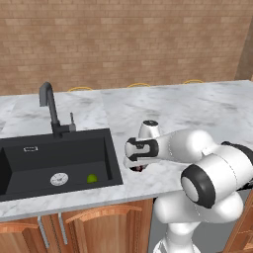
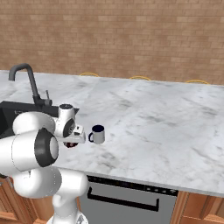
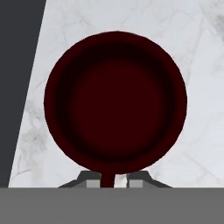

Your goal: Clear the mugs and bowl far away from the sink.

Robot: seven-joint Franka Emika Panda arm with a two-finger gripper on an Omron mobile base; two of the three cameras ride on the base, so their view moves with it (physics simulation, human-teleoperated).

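A dark red mug [image 3: 116, 100] stands upright on the marble counter [image 1: 163, 106] just right of the black sink [image 1: 54, 158]. Seen from straight above, its mouth faces the hand. My gripper [image 3: 111, 183] points down over it, the fingertips [image 3: 92, 183] pinching a thin maroon part at the mug's near side. Under the hand a sliver of the red mug [image 1: 140, 168] shows, and again in the right base view [image 2: 70, 144]. A second mug [image 2: 98, 134], grey with a dark inside, stands just right of the hand. The bowl is out of view.
A tall black faucet [image 1: 49, 106] rises behind the sink, and a small green thing [image 1: 92, 178] lies near the silver drain [image 1: 59, 179]. Wide marble counter ends short of the brick wall. The sink's edge [image 3: 17, 87] lies close beside the red mug.
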